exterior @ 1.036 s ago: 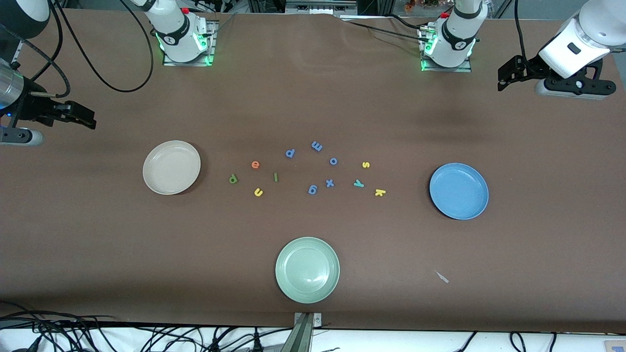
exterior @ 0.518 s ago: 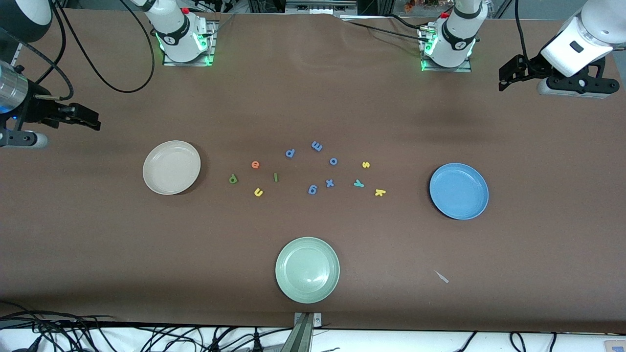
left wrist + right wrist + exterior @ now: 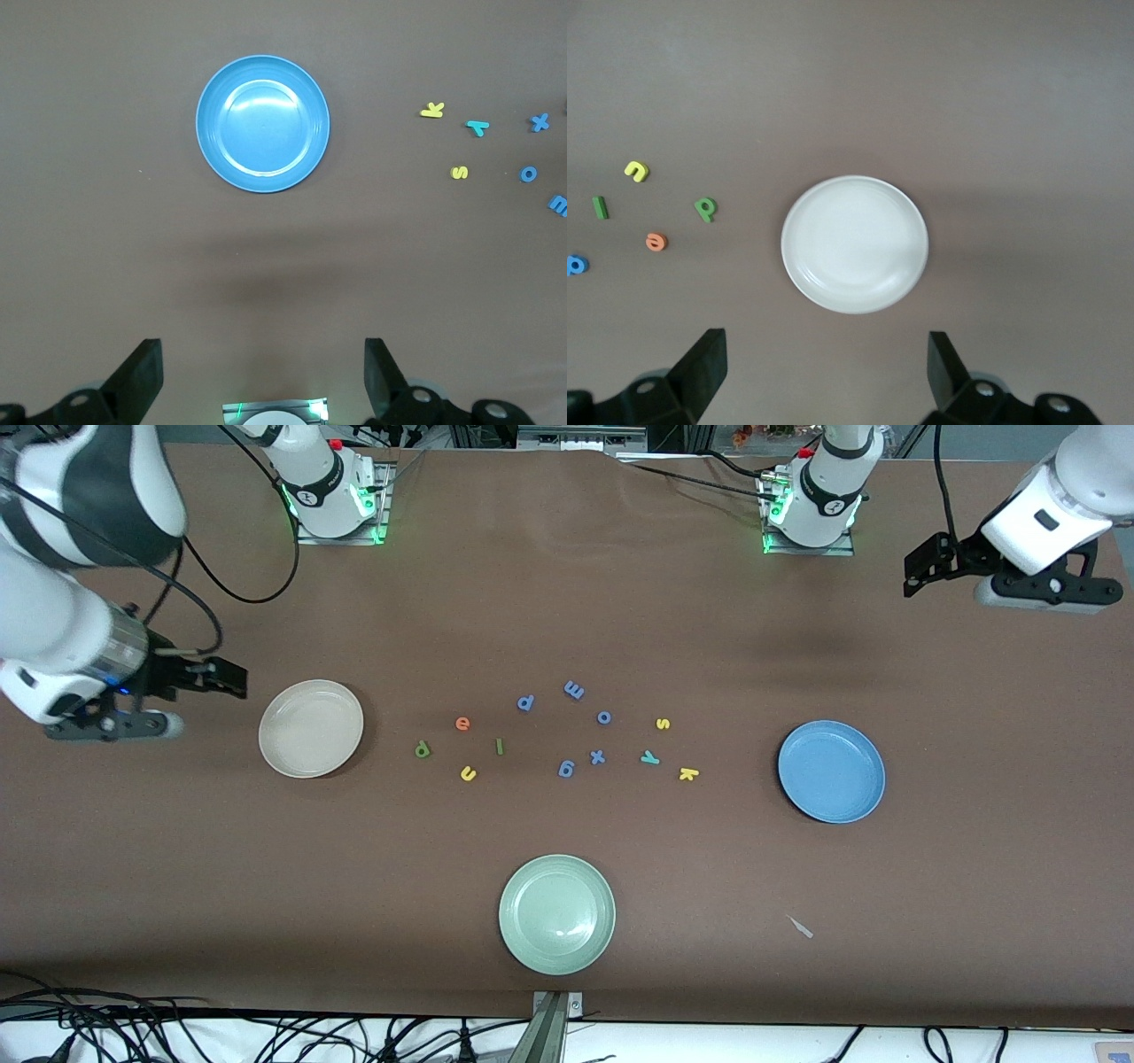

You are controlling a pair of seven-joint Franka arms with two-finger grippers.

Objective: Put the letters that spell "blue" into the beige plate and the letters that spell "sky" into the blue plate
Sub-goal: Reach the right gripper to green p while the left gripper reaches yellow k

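Hanging in the air over bare table at the right arm's end, the right gripper (image 3: 232,680) has its jaws spread wide with nothing in them, just beside the beige plate (image 3: 311,728), which lies at about nine o'clock from the scatter of letters. The left gripper (image 3: 917,574) is up over the table's corner at the left arm's end, about one o'clock from the blue plate (image 3: 831,771), jaws equally wide and empty. Both plates hold nothing. The green b (image 3: 422,749), orange e (image 3: 462,723), dark-green l (image 3: 500,746) and yellow u (image 3: 468,774) lie loose on the table near the beige plate. The yellow s (image 3: 662,724), teal y (image 3: 650,758) and yellow k (image 3: 688,774) lie toward the blue plate, the k closest to it. Between those two groups sit the blue letters (image 3: 567,768). A pale green plate (image 3: 556,913) rests at six o'clock, nearest the front camera, also empty.
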